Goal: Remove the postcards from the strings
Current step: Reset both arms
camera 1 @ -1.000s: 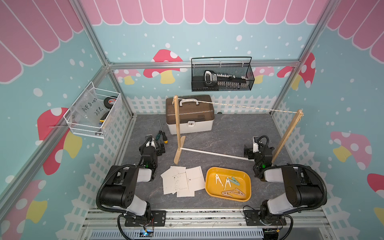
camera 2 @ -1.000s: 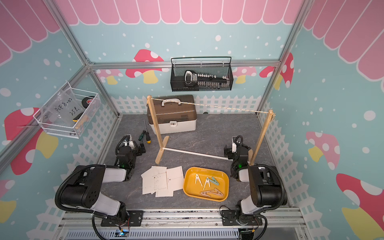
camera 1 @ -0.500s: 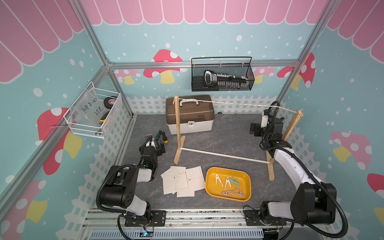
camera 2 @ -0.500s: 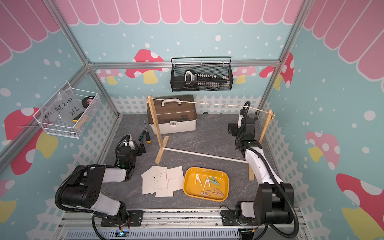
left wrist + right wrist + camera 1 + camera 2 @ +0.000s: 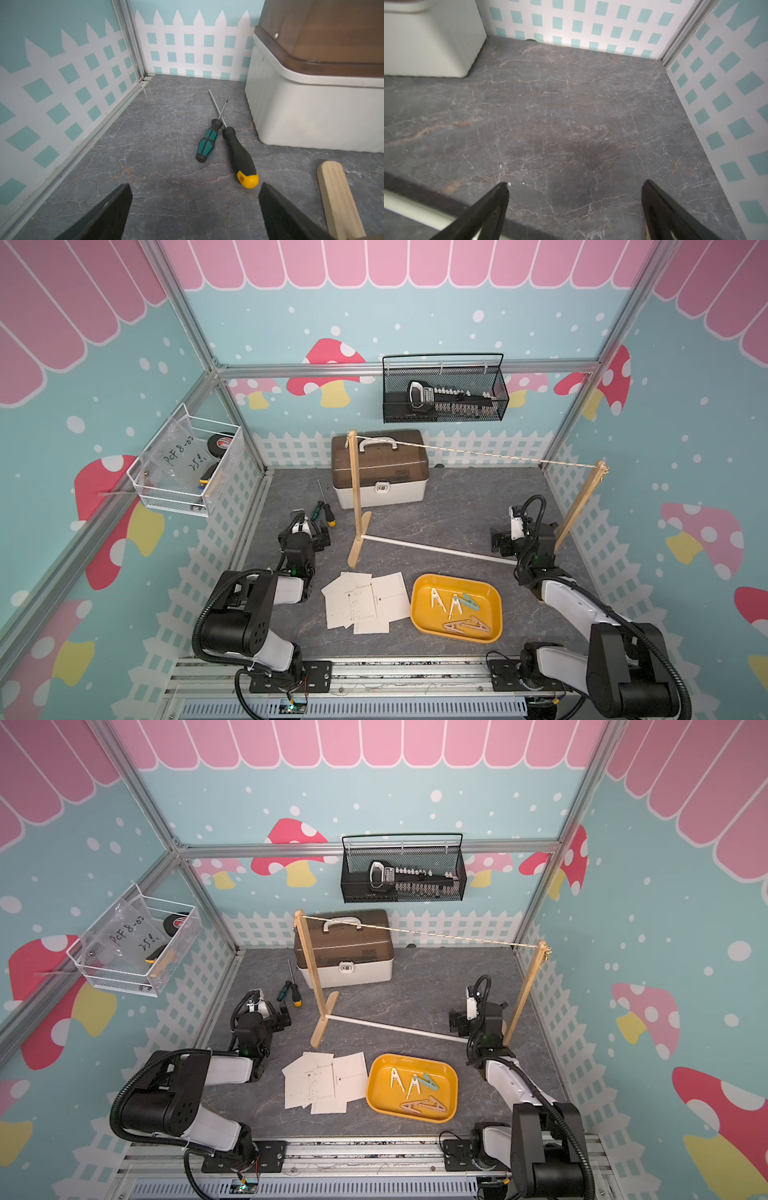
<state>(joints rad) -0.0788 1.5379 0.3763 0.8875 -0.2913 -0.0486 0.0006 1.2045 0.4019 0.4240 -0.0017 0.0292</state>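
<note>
Left wrist view shows my left end effector spread wide over the grey desk, holding nothing, with two screwdrivers lying just ahead. My right end effector is likewise wide apart and empty, low beside the right wooden post; half a second ago it was raised near the strings. The postcards lie off the line, in an overlapping pile on the desk beside the yellow tray of clothespins, where they lay before. In both top views a clear bag in the white wire basket bears handwriting, "PCF 8-02"; the line under it I cannot read.
</note>
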